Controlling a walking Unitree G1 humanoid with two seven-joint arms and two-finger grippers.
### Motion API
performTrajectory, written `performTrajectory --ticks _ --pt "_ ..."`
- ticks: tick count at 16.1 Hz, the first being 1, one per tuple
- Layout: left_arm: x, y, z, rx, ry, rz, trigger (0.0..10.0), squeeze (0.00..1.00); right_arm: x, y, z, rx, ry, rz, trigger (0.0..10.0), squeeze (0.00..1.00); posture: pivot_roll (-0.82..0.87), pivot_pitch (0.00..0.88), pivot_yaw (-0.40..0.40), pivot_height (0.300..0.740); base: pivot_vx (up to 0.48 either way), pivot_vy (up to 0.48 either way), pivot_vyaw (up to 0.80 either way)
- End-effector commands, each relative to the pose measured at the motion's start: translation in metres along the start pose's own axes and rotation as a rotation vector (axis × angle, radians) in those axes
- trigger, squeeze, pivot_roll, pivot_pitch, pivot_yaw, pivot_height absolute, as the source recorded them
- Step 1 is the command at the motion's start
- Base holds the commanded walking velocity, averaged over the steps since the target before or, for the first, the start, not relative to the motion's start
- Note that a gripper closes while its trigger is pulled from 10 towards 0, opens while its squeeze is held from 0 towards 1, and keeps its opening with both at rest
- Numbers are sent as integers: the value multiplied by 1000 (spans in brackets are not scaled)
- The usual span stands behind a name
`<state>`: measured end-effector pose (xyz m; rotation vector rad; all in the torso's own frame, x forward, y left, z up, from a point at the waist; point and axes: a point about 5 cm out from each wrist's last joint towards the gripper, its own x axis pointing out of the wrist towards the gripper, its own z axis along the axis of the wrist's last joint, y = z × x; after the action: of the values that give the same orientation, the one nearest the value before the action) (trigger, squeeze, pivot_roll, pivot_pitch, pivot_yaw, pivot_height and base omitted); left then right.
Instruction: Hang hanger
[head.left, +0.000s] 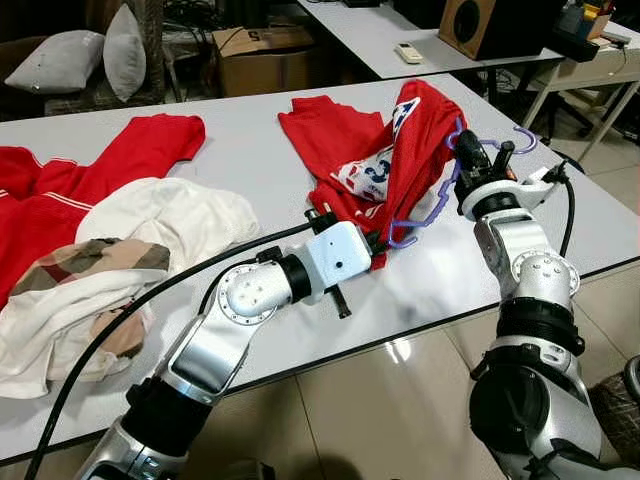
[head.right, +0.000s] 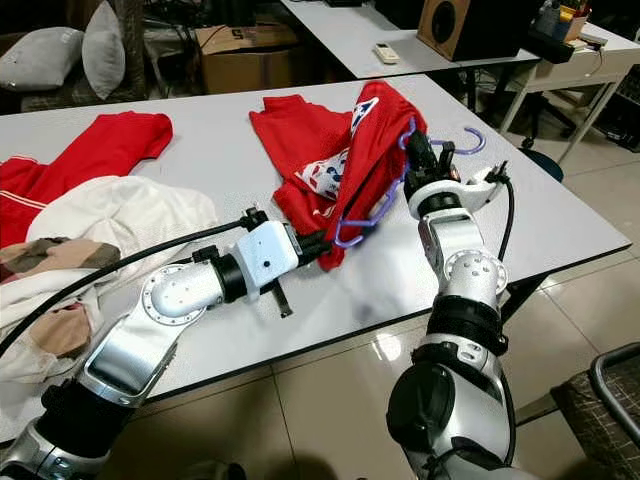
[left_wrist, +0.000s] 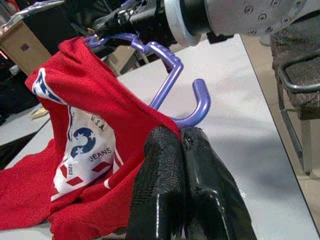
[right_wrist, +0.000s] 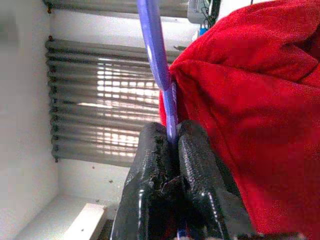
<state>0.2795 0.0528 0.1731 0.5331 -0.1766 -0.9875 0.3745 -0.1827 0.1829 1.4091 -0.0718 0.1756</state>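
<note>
Right now the right gripper (right_wrist: 172, 145) pinches the thin purple plastic hanger (head.left: 425, 215) at three o'clock on the white table (head.left: 250, 150), the left gripper (left_wrist: 181, 145) pinches the red printed shirt (head.left: 350, 150), and a hard tug could slip either free.

The red shirt (left_wrist: 75, 150) reads "U.S.A. JEANS" (with a big 2).

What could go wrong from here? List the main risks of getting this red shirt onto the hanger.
1. The right pincer pinches only the thin bar of the purple hanger; it could twist or slip out.
2. The left pincer grips just an edge of the red shirt, so the fabric may pull free.
3. The shirt lies bunched over one hanger arm and could slide off when lifted from the table.
</note>
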Motion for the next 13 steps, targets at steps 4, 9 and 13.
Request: performTrajectory --ticks 4,9,13 --pt "1 -9 7 3 -42 -30 0 0 9 6 3 -18 -36 -1 10000 0 -29 11 -51 740 0 0 0" --pt "-2 -14 8 8 -47 -64 0 0 18 -4 10 -62 -116 -131 10000 0 -19 10 -56 740 0 0 0" --pt "2 -8 20 -49 -103 -31 0 0 17 -15 -1 -172 -89 -235 10000 0 -17 8 -59 740 0 0 0"
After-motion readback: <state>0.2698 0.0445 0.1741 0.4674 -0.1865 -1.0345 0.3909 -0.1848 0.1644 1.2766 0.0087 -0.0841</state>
